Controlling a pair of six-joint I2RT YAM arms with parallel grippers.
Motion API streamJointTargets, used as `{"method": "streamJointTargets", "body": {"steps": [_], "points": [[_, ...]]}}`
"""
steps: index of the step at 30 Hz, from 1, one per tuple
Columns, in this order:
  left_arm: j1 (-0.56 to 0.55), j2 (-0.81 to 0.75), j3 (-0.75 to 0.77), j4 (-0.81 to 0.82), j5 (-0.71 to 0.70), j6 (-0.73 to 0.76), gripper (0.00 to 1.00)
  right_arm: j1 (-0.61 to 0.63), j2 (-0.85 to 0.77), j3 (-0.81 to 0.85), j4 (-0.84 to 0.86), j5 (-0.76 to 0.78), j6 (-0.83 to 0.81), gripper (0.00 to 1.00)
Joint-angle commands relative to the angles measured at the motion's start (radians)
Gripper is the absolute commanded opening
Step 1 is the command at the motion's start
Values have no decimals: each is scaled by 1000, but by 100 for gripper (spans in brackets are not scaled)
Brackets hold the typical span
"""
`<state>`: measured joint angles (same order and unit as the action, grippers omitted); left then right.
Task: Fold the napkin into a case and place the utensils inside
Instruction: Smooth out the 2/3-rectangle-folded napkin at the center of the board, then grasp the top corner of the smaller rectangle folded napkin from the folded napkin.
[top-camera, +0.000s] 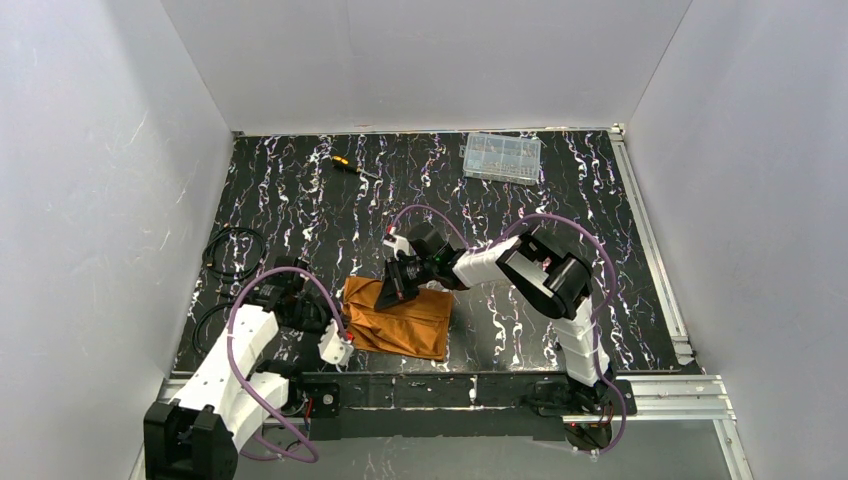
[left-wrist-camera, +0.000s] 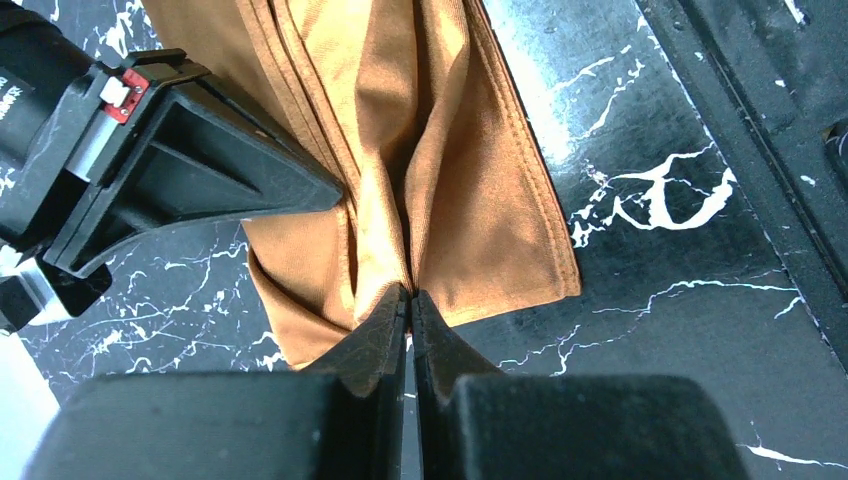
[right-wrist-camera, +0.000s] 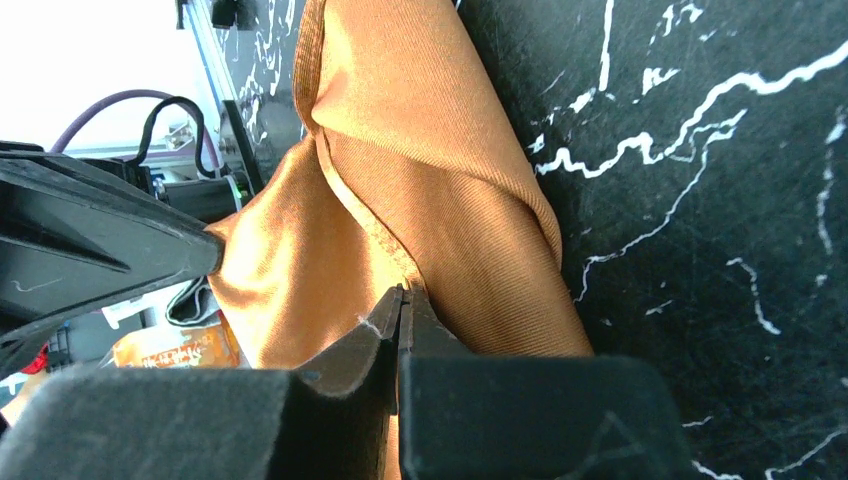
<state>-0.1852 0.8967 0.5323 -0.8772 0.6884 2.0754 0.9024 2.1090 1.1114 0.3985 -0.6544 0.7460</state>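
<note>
Lying bunched near the front of one black marbled table (top-camera: 520, 300), a single rust-orange napkin (top-camera: 405, 325) is pinched by two claws: the left gripper (left-wrist-camera: 410, 295) clamps its edge, the right gripper (right-wrist-camera: 402, 295) a raised fold. One clear box (top-camera: 502, 157) and one screwdriver (top-camera: 345, 165) sit far back.

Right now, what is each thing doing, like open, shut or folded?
napkin: folded over, bunched, pinched in two spots.
left gripper: shut on the napkin.
right gripper: shut on the napkin.
plastic box: lying flat, far from both grippers.
screwdriver: lying flat, nothing touching it.
</note>
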Motion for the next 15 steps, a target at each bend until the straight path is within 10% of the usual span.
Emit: {"method": "streamJointTargets", "body": {"steps": [1, 4, 7, 15], "points": [[-2, 6, 33, -68, 50, 1, 0, 15, -27, -37, -64, 64, -54, 8], [-2, 7, 30, -124, -24, 77, 4, 17, -28, -36, -65, 62, -53, 8], [-2, 2, 3, -159, -115, 135, 30, 20, -28, -35, -60, 62, -49, 8], [-2, 42, -33, -195, -165, 276, 46, 23, -35, -55, -33, 59, -33, 8]]}}
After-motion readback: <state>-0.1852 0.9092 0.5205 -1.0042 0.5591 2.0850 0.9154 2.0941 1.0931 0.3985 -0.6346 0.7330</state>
